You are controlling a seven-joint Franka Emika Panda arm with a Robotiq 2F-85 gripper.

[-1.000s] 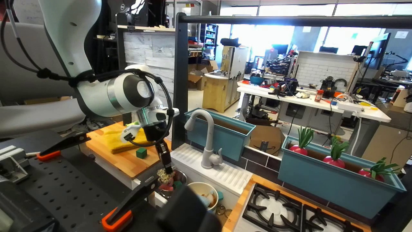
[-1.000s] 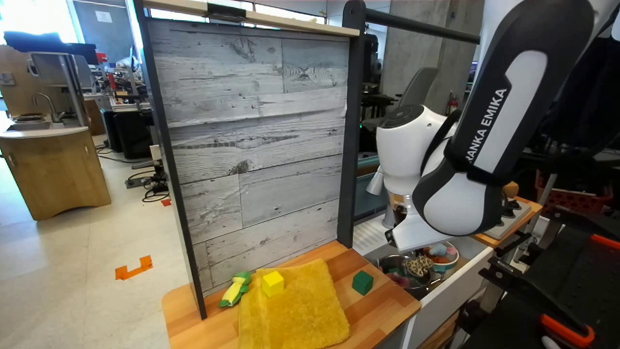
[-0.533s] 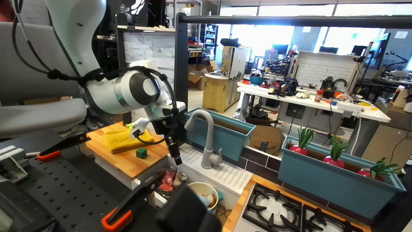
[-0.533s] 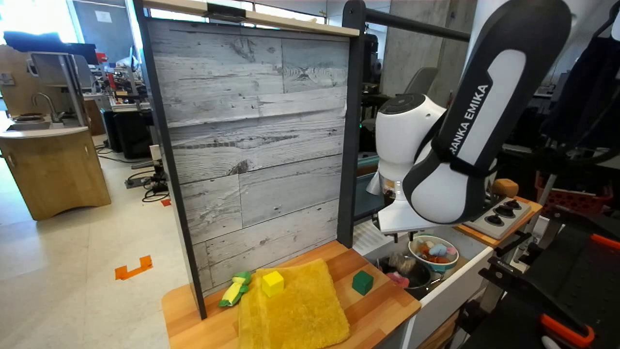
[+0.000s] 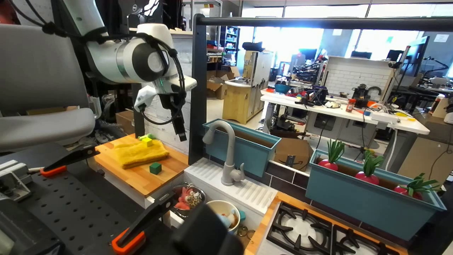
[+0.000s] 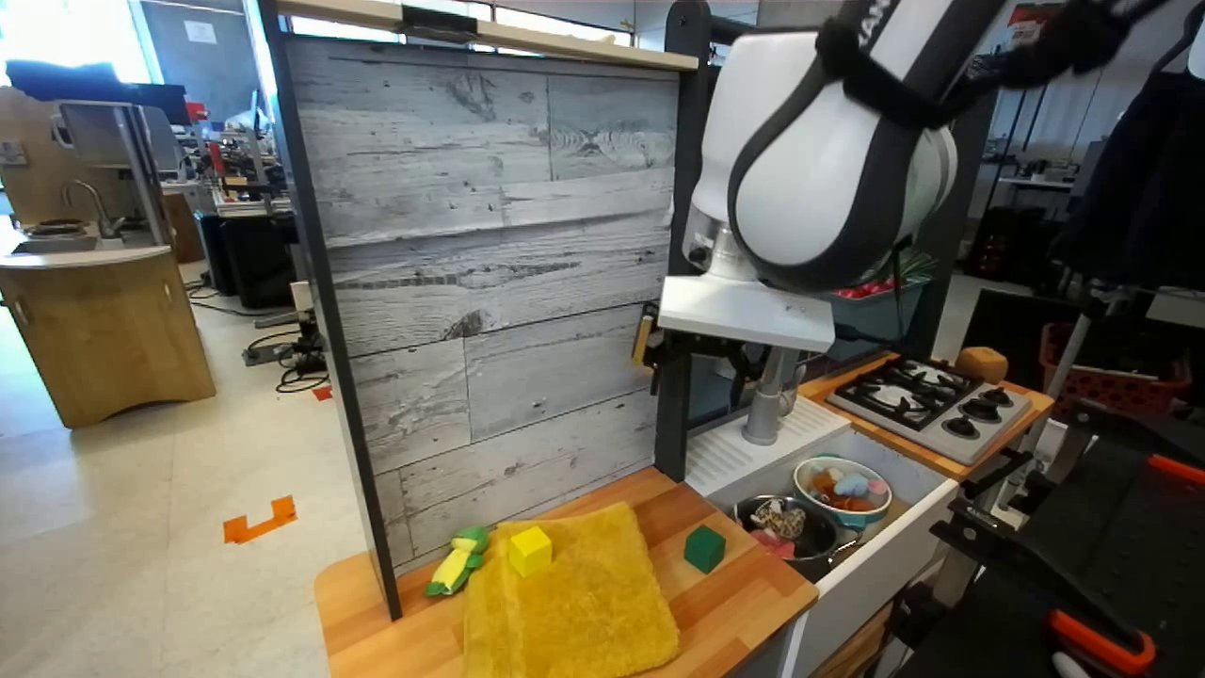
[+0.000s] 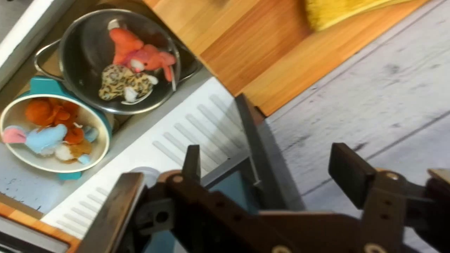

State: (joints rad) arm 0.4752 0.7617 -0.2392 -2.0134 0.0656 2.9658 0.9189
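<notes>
My gripper [image 7: 266, 153] stands wide open in the wrist view, with nothing between its fingers. In both exterior views the gripper [image 5: 182, 137] [image 6: 701, 367] hangs high beside the dark post, in front of the white wood-grain panel [image 6: 508, 282]. Well below it, in the sink, is a metal pot [image 7: 84, 45]. A leopard-print plush toy [image 7: 119, 84] and a coral rabbit plush [image 7: 126, 44] lie inside that pot. Beside it stands an oval cream-and-teal pot [image 7: 98, 123] holding several soft toys, among them a light blue one [image 7: 45, 137].
A wooden board [image 6: 744, 603] carries a yellow towel [image 6: 584, 603], a green cube [image 6: 704, 549] and a green-yellow plush [image 6: 457, 563]. On the towel sits a yellow cube [image 6: 530, 552]. The faucet [image 5: 230, 152], blue planters [image 5: 244, 152] and stove [image 5: 300, 230] stand nearby.
A second ago my gripper was low over the metal pot with the leopard toy at its fingertips. It has opened, the toy has dropped into the pot, and the arm has risen toward the panel.
</notes>
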